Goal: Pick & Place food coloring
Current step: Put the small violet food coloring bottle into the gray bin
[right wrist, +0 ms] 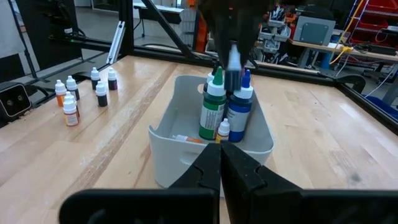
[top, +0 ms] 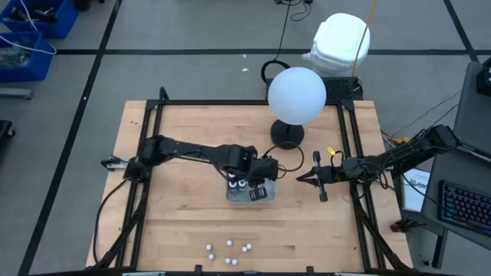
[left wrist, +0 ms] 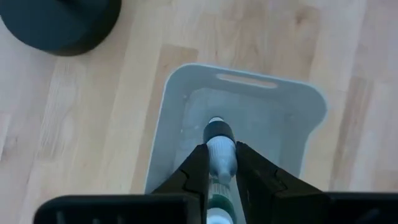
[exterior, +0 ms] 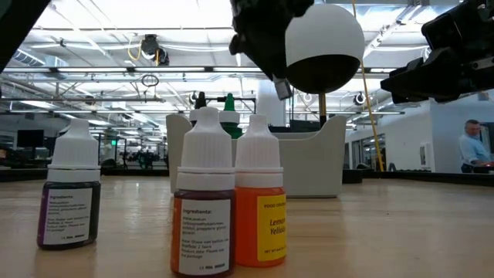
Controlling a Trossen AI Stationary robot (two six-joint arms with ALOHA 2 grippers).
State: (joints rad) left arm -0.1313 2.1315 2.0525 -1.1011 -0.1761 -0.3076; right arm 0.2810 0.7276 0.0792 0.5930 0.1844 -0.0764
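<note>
The left gripper (top: 261, 187) is clamped on a small bottle (left wrist: 220, 154), its two fingers (left wrist: 198, 174) pressed to the sides of the bottle's white cap, with the dark body sticking out past the fingertips. It holds the bottle over the pale gray bin (left wrist: 303, 118), which sits near the middle of the table (top: 184, 230). The left arm reaches in from about nine o'clock, stretched low across the wood and bent down at the wrist above the bin.

Inside the bin stand a green bottle (right wrist: 213, 107) and a blue bottle (right wrist: 238, 109), upright and touching, with a much smaller white-capped one (right wrist: 222, 129) just in front of them.

The rest of the food coloring (top: 228, 249) stands upright in a loose cluster near the table's six o'clock edge, well apart from the bin.

The right gripper (top: 301, 179) waits at three o'clock of the bin, fingers pressed together on nothing, pointing toward it.
</note>
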